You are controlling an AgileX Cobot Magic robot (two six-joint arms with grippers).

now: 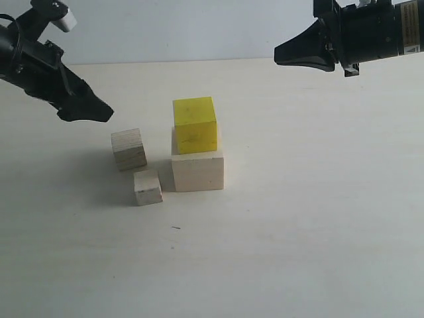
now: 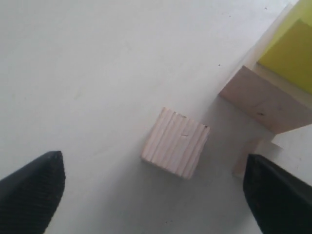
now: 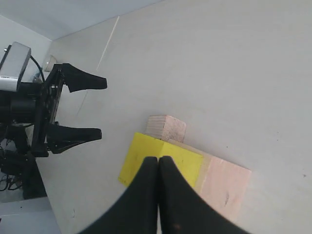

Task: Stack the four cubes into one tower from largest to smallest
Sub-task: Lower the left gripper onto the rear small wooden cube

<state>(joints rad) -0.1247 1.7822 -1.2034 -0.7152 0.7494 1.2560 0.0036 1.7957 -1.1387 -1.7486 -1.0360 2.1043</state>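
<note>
Exterior view: found the bright yellow medium cube (image 1: pixel 195 126) seated on the large pale wood cube (image 1: pixel 197 171); found the layered-grain plywood cube (image 1: pixel 128 149) and the smallest pale wood cube (image 1: pixel 148 187) on the table (image 1: pixel 318 218) near that base, clear of it. Placed the left gripper (image 1: pixel 105 112) hovering over the plywood cube, the right gripper (image 1: pixel 281 54) high and well apart. Left wrist view: confirmed fingers (image 2: pixel 34 190) spread wide either side of the plywood cube, nothing held. Right wrist view: confirmed right fingers (image 3: pixel 146 195) pressed together, empty, above the yellow cube. Judged the plywood cube light, rigid, smooth-faced, unlikely to crush; recommend gripping two opposite side faces at mid-height, squarely
</note>
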